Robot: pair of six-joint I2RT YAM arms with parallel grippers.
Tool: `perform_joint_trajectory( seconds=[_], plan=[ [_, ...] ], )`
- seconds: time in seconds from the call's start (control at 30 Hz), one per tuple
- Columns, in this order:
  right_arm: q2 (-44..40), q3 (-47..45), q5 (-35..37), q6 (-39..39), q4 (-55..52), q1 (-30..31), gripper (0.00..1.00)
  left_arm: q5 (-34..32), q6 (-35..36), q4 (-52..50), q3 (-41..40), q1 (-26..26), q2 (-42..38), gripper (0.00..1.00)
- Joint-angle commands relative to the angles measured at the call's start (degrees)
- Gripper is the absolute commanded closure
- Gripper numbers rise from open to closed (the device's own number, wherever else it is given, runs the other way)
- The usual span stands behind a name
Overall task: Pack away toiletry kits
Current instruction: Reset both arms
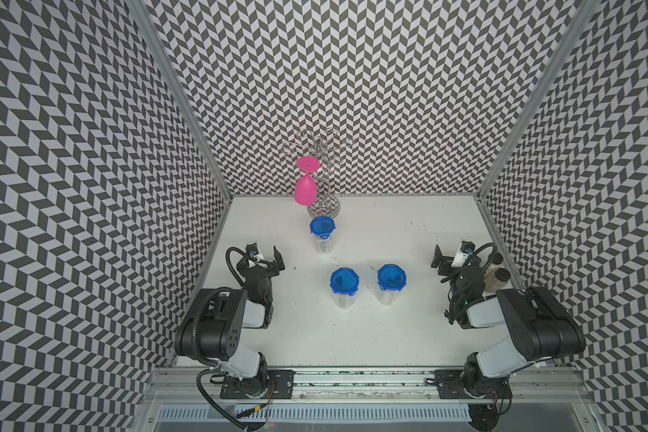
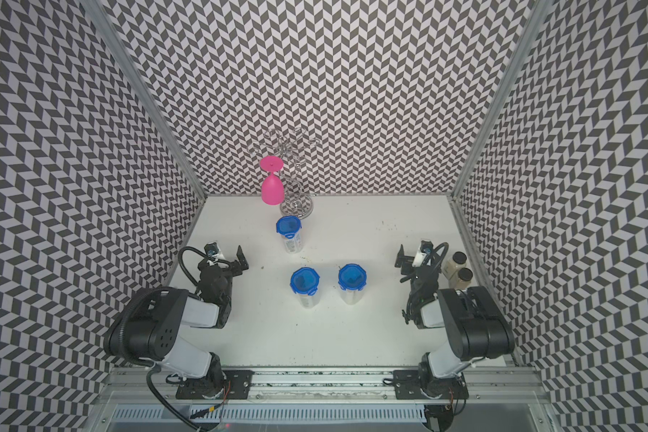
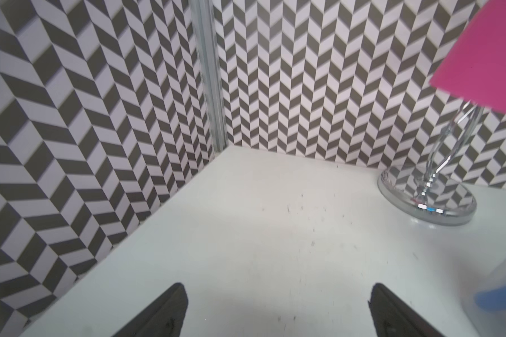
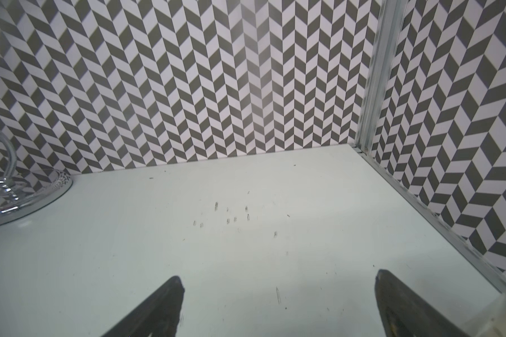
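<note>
Jaws, left gripper (image 3: pixel 276 294): wide apart, nothing between them, bare white tabletop (image 1: pixel 390 336) beneath
Jaws, right gripper (image 4: pixel 279 280): wide apart, nothing held
Left gripper place: 9 o'clock side of the table, aimed toward 12 o'clock, well apart from every jar
Right gripper place: 3 o'clock side, aimed toward 12 o'clock, just beside two tan bottles with dark caps (image 2: pixel 464 276)
Far clear plastic jar with blue clip-tab lid (image 1: pixel 322 226): upright, lid on, at 11 o'clock of the table's middle, just in front of the silver wire rack with a round mirrored base (image 1: pixel 324 209)
Left clear plastic jar with blue clip-tab lid (image 1: pixel 344 280): upright, lid on, near the table's middle
Right clear plastic jar with blue clip-tab lid (image 1: pixel 391 277): upright, lid on, at 3 o'clock of the left one, near but apart
Jar contents: pale shapes behind the walls, too small to tell apart
Rack place: 12 o'clock edge, by the back wall
Pink stemmed goblet (image 1: pixel 306 190): hangs upside down on the rack's 9 o'clock side
</note>
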Motion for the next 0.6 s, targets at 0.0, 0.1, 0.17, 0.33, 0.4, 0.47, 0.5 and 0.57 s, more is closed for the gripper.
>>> perform_joint_trajectory(
  seconds=[0.0,0.1,0.17,0.33,0.4,0.47,0.5,0.57],
  plan=[
    [0.0,0.1,0.4,0.2,4.8,-0.1,0.0,1.4,2.5,11.2,-1.6,-0.2,1.4,0.0],
    [0.1,-0.4,0.3,0.1,6.1,-0.1,0.0,1.4,1.4,3.2,0.0,-0.4,-1.4,0.0],
    [0.3,-0.5,0.3,0.1,6.7,-0.1,0.0,1.2,2.3,9.2,-1.5,-0.5,0.4,0.0],
    [0.4,-0.6,0.3,0.0,7.0,-0.1,0.0,1.2,2.1,7.5,-1.0,-0.6,-0.2,0.0],
    [0.4,-0.6,0.4,0.0,7.0,-0.1,0.0,1.1,2.0,5.4,-0.1,-0.6,-0.4,0.0],
    [0.4,-0.6,0.4,0.0,7.1,-0.1,0.0,2.5,1.7,5.4,0.0,0.1,-0.1,0.01],
    [0.3,-0.7,0.3,0.0,7.1,-0.1,0.0,2.4,1.8,5.8,-0.2,0.0,-0.2,0.01],
    [0.1,-0.9,0.4,0.0,7.8,-0.1,0.0,1.8,1.9,5.8,-0.6,-0.3,-0.6,0.0]
  ],
)
